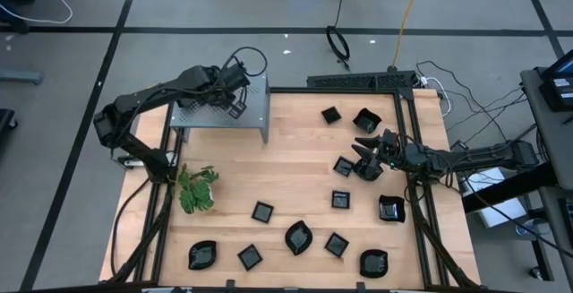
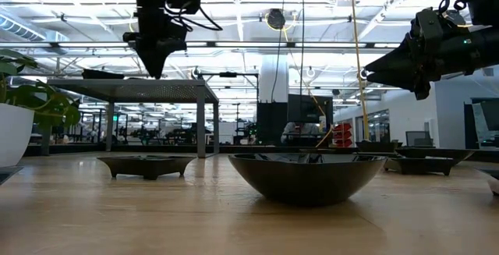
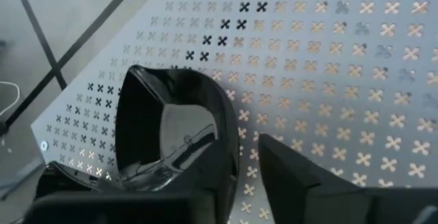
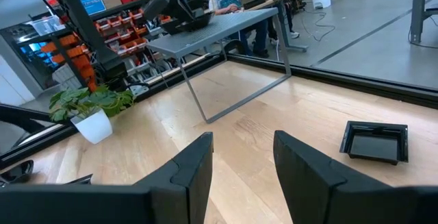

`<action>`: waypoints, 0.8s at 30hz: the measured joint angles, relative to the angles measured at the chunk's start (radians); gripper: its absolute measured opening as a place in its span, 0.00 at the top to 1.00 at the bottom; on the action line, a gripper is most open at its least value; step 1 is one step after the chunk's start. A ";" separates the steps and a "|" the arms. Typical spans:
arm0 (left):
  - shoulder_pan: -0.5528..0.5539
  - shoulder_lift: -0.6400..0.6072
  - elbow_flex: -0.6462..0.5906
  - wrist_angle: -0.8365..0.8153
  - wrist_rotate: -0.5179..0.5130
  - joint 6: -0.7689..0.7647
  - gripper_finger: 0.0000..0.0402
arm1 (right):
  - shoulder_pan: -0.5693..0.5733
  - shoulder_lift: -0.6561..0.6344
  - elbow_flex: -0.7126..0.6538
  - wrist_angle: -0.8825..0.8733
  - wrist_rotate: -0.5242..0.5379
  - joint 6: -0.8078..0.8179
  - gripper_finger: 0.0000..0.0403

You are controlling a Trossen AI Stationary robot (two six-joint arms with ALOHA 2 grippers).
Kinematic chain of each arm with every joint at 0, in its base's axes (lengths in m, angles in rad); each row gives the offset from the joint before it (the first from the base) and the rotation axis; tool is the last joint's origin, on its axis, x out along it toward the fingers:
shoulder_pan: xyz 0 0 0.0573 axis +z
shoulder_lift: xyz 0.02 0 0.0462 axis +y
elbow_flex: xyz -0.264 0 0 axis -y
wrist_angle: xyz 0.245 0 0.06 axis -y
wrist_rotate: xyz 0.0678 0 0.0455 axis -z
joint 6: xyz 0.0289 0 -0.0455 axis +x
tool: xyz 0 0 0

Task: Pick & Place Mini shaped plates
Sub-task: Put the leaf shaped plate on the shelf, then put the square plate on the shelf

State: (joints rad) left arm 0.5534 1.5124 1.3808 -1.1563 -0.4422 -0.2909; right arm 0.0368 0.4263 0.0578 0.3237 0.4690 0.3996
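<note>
Fingers of our left gripper (image 3: pixel 236 176) open around the rim of one glossy black shallow dish (image 3: pixel 174 131), over the grey perforated metal shelf (image 1: pixel 255 118) at upper left. We judge it light, stiff, slick: thin rims are the hold. Our right gripper (image 4: pixel 243 159) hangs open and empty at centre right; other black dishes (image 1: pixel 298 236) dot the wooden table (image 1: pixel 295 163).
</note>
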 joint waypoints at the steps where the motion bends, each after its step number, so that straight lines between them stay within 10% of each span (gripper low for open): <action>1: -0.003 0.000 0.000 0.002 0.000 0.004 0.74 | 0.000 0.000 0.000 0.000 0.000 0.000 0.65; 24: -0.420 -0.042 0.001 0.311 0.130 -0.030 0.59 | 0.000 0.000 0.000 0.000 0.000 0.000 0.65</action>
State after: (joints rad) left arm 0.1337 1.4708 1.3819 -0.8454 -0.3120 -0.3205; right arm 0.0364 0.4267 0.0578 0.3241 0.4692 0.3996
